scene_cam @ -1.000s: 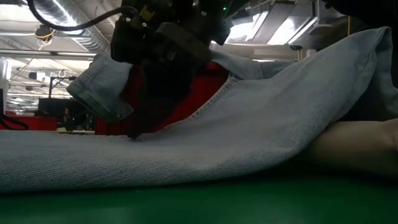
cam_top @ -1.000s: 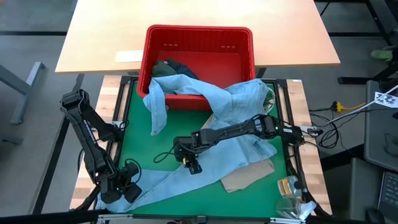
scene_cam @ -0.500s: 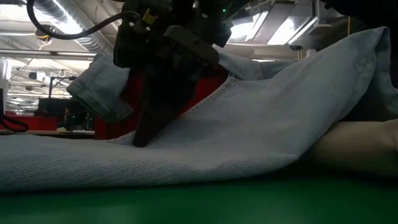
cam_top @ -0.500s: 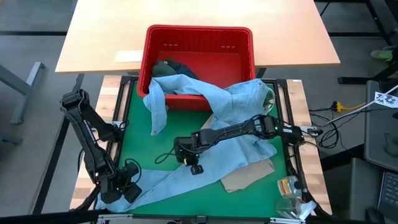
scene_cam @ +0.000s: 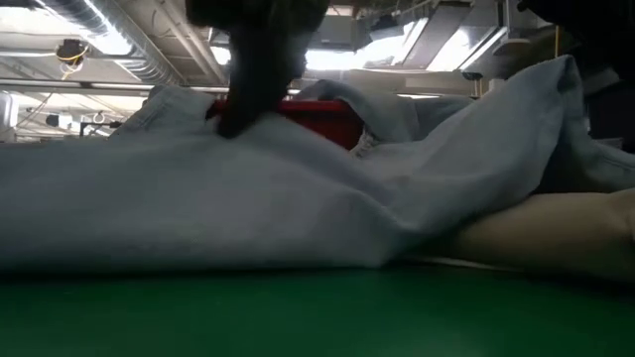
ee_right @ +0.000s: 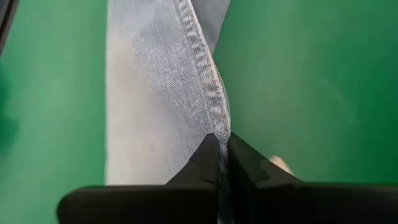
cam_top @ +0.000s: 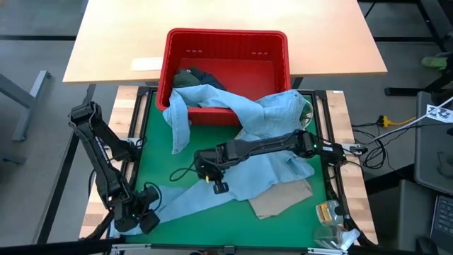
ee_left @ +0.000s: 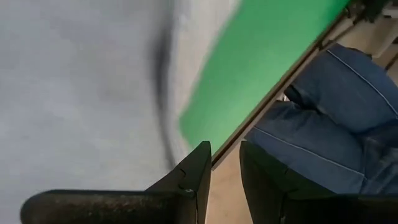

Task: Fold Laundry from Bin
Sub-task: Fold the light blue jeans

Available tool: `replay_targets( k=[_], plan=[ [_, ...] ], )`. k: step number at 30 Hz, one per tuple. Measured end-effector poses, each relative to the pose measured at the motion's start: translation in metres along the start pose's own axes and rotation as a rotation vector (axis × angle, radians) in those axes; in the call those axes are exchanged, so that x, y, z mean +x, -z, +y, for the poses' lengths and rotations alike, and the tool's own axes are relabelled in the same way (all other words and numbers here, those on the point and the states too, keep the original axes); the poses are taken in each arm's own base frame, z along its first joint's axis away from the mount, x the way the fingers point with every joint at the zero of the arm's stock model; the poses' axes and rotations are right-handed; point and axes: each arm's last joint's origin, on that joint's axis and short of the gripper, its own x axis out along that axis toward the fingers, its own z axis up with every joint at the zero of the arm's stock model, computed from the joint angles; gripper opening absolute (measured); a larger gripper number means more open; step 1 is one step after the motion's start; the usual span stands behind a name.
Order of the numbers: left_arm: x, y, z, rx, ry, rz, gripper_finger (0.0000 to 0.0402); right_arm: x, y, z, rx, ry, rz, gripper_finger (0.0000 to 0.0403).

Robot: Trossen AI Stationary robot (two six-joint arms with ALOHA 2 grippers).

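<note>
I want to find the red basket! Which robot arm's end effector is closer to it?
The right one. The right end effector sits mid-mat, pinching the light blue shirt, just below the red basket. The left end effector is far off at the mat's near-left corner.

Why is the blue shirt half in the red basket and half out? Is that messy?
Yes, a bit. The light blue shirt hangs over the red basket's front rim and sprawls crumpled across the green mat, covering part of a beige garment. The right hand pinches its stitched edge.
</note>
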Motion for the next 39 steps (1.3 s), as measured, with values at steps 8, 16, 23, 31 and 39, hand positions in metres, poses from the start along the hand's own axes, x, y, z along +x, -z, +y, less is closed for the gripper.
replay_targets(
  k=[8,16,23,31,39],
  plan=[
    [0.0,-0.001,-0.003,0.106,0.035,-0.04,0.0081,-0.018,-0.003,0.0,0.009,0.056,0.033,0.0008],
    [0.005,0.0,-0.002,0.126,0.014,-0.045,0.0132,-0.018,0.003,0.001,0.018,0.047,0.097,0.001],
    [0.021,0.002,0.004,0.219,-0.095,-0.036,0.0183,-0.017,0.004,0.002,0.018,0.028,0.096,0.0009],
    [0.032,0.006,0.008,0.198,-0.165,0.025,0.0181,-0.018,0.006,0.003,0.02,-0.001,0.115,0.0006],
    [0.048,0.02,0.01,0.192,-0.196,0.101,0.018,-0.017,0.007,0.003,0.022,-0.004,0.125,0.0006]
  ],
)
